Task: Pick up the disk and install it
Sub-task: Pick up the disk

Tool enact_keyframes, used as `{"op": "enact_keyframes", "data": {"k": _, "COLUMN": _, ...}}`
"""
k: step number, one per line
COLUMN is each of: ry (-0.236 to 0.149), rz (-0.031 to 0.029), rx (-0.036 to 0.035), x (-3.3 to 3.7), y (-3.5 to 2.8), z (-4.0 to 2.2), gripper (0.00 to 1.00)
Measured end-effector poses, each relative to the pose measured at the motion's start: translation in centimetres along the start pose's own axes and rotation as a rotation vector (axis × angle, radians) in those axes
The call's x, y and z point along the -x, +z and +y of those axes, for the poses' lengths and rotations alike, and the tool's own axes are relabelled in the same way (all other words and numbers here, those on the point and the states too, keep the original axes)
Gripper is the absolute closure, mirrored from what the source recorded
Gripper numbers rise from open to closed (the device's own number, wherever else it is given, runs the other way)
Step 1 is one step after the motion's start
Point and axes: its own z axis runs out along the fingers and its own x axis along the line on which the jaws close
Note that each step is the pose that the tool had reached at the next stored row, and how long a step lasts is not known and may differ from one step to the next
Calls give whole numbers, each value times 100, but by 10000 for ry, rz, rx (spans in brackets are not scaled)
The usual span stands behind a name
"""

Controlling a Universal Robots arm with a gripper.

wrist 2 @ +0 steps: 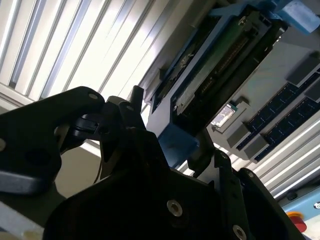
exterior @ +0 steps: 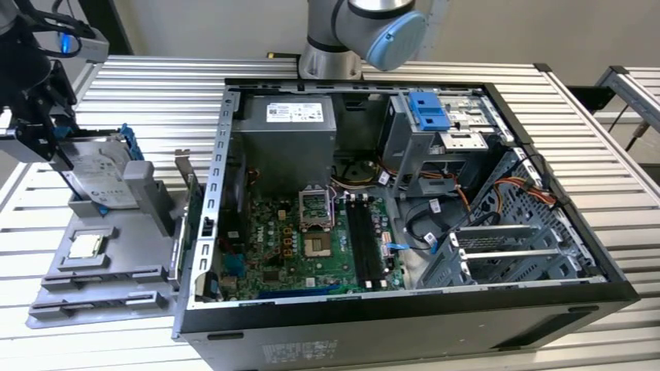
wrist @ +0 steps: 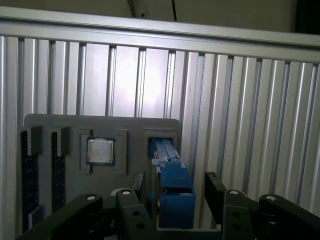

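The disk, a silver drive with a white label and blue rails, stands on edge in a slot of the grey holder at the exterior view's left. My gripper is down over its upper end. In the first wrist view the disk's blue rail runs between my two black fingers, with a narrow gap on each side, so the gripper is open and straddles it. The second wrist view shows the disk's underside and blue rail end just past my fingers.
The open computer case lies on the slatted table, with a blue bracket at its drive cage and a grey power-supply box. On the holder, a square processor chip and memory sticks sit beside the disk's slot.
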Motion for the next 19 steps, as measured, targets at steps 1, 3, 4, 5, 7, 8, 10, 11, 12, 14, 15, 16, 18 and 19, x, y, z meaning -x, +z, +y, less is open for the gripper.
{"op": "enact_keyframes", "data": {"k": 1, "ry": 0, "rz": 0, "rx": 0, "x": 0, "y": 0, "z": 0, "gripper": 0}}
{"op": "enact_keyframes", "data": {"k": 3, "ry": 0, "rz": 0, "rx": 0, "x": 0, "y": 0, "z": 0, "gripper": 100}}
{"op": "enact_keyframes", "data": {"k": 4, "ry": 0, "rz": 0, "rx": 0, "x": 0, "y": 0, "z": 0, "gripper": 100}}
{"op": "enact_keyframes", "data": {"k": 5, "ry": 0, "rz": 0, "rx": 0, "x": 0, "y": 0, "z": 0, "gripper": 100}}
{"op": "enact_keyframes", "data": {"k": 7, "ry": 0, "rz": 0, "rx": 0, "x": 0, "y": 1, "z": 0, "gripper": 100}}
{"op": "enact_keyframes", "data": {"k": 8, "ry": 0, "rz": 0, "rx": 0, "x": 0, "y": 1, "z": 0, "gripper": 100}}
{"op": "enact_keyframes", "data": {"k": 10, "ry": 0, "rz": 1, "rx": 0, "x": 0, "y": 1, "z": 0, "gripper": 100}}
{"op": "enact_keyframes", "data": {"k": 11, "ry": 0, "rz": 2, "rx": 1, "x": -1, "y": 1, "z": 0, "gripper": 100}}
{"op": "enact_keyframes", "data": {"k": 12, "ry": 0, "rz": 0, "rx": 1, "x": 0, "y": 1, "z": 0, "gripper": 100}}
{"op": "enact_keyframes", "data": {"k": 14, "ry": 0, "rz": 2, "rx": 0, "x": 0, "y": 1, "z": 0, "gripper": 100}}
{"op": "enact_keyframes", "data": {"k": 15, "ry": 0, "rz": 0, "rx": -1, "x": 0, "y": 1, "z": 0, "gripper": 100}}
{"op": "enact_keyframes", "data": {"k": 16, "ry": 0, "rz": 0, "rx": 0, "x": 0, "y": 2, "z": 0, "gripper": 100}}
{"op": "enact_keyframes", "data": {"k": 18, "ry": 0, "rz": 0, "rx": 0, "x": 0, "y": 2, "z": 0, "gripper": 100}}
{"op": "enact_keyframes", "data": {"k": 19, "ry": 0, "rz": 0, "rx": 0, "x": 0, "y": 2, "z": 0, "gripper": 100}}
